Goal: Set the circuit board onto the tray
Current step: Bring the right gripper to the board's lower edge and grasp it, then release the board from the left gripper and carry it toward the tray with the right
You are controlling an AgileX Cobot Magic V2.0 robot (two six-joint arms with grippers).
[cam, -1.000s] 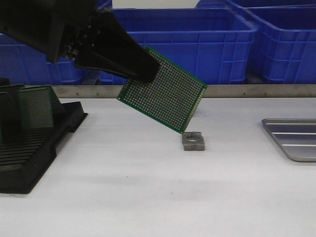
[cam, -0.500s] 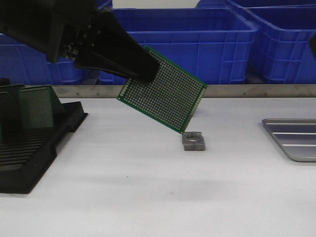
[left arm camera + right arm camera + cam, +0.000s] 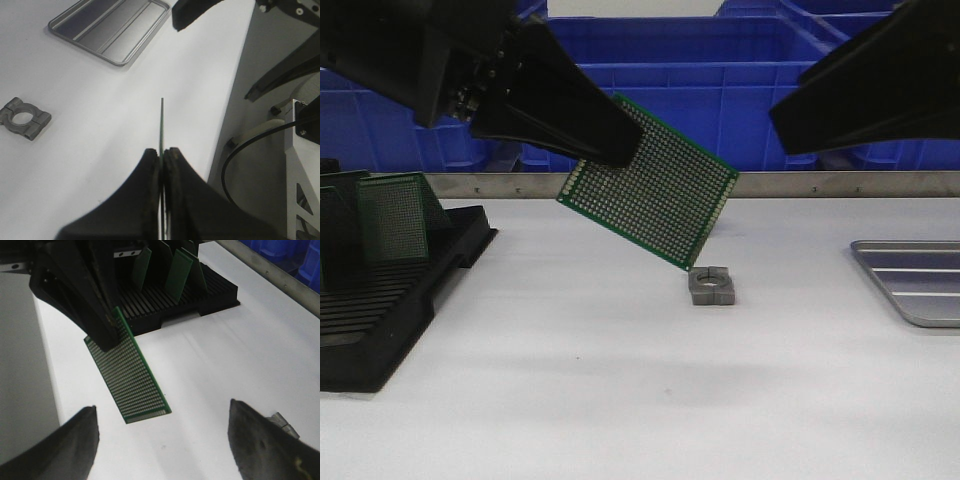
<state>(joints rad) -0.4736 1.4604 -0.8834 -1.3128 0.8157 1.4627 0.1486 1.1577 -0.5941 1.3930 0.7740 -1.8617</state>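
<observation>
A green perforated circuit board (image 3: 660, 190) hangs tilted above the table's middle, pinched at its upper left corner by my left gripper (image 3: 620, 145), which is shut on it. In the left wrist view the board (image 3: 161, 117) shows edge-on between the closed fingers of the left gripper (image 3: 162, 152). The silver-grey ribbed tray (image 3: 910, 280) lies on the table at the right edge, and it also shows in the left wrist view (image 3: 110, 27). My right gripper (image 3: 790, 125) is open and empty, up at the right, apart from the board. In its own view the right gripper (image 3: 162, 415) faces the board (image 3: 130, 375).
A small grey metal clamp block (image 3: 711, 285) lies on the table just under the board's low corner. A black slotted rack (image 3: 390, 300) with green boards (image 3: 392, 215) stands at the left. Blue plastic bins (image 3: 720, 80) line the back behind a metal rail.
My right gripper has come into the front view from the right and now hangs at the upper right. The left gripper and the board have stayed in place.
</observation>
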